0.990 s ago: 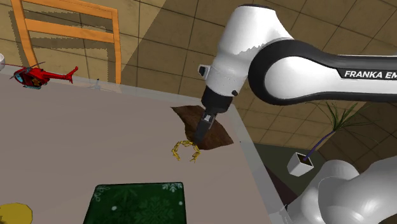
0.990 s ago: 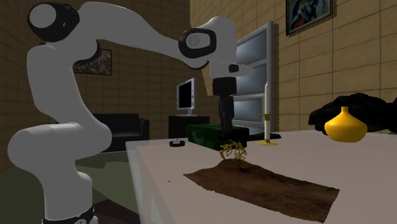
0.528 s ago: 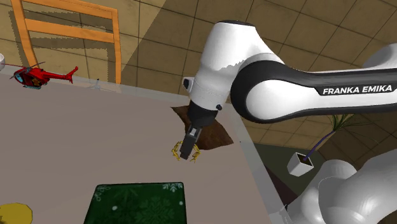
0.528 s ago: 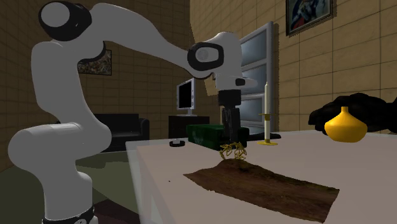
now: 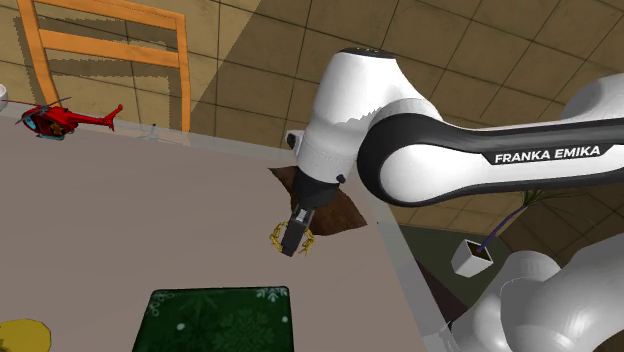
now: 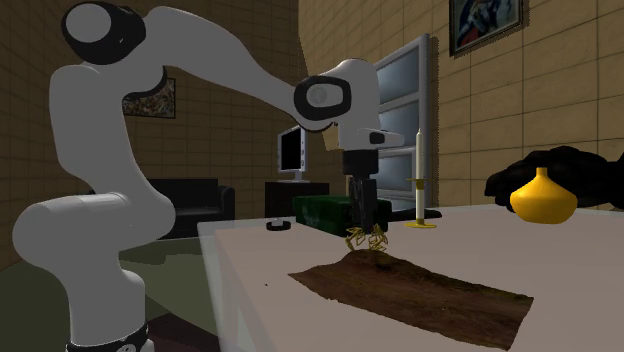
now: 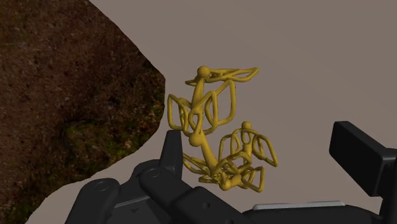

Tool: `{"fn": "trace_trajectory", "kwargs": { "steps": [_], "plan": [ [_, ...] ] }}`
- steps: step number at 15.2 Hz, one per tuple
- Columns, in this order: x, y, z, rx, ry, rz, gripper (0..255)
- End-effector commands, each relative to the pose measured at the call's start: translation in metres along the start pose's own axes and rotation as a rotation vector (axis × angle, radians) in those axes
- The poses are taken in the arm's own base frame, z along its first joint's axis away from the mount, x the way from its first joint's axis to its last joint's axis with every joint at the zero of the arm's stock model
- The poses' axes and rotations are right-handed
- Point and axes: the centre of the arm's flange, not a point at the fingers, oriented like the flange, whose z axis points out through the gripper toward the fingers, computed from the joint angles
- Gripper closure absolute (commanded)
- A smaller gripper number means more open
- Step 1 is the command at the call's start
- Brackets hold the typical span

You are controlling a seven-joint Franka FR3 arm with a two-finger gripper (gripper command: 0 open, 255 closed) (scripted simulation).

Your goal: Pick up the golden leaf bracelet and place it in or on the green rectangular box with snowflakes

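Hand [image 7: 257, 139] is hanging spread, straddling the bracelet [image 7: 205, 124]. The bracelet is lying on the bench [image 5: 120, 220] just beside the mat [image 5: 342, 206], at 1 o'clock from the box [image 5: 215, 320] in the shoulder view. I am judging it light, stiff and snag-prone, so pinching across the leaf cluster is looking best. The arm [image 5: 450, 150] is reading "FRANKA EMIKA".

The bracelet [image 7: 195, 136] lies on the desk [image 5: 150, 220] between the parted fingers [image 7: 359, 149] of the tool [image 5: 294, 245]. The mat [image 5: 345, 210] lies just beside the tool. The box [image 5: 215, 318] sits near it, and the toy helicopter [image 5: 60, 118] well apart.
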Motion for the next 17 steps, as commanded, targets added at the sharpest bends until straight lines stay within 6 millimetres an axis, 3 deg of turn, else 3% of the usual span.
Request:
{"fn": "trace_trajectory", "kwargs": {
  "steps": [1, 3, 4, 12, 17],
  "plan": [
    [0.000, -0.001, 0.002, 0.002, -0.003, -0.002, 0],
    [0.000, -0.001, 0.002, 0.002, -0.003, -0.002, 0],
    [0.000, -0.001, 0.002, 0.002, -0.003, -0.002, 255],
    [-0.003, -0.001, 0.010, 0.001, -0.004, -0.002, 255],
    [0.000, -0.002, -0.019, 0.002, -0.003, -0.002, 255]
  ]
}}
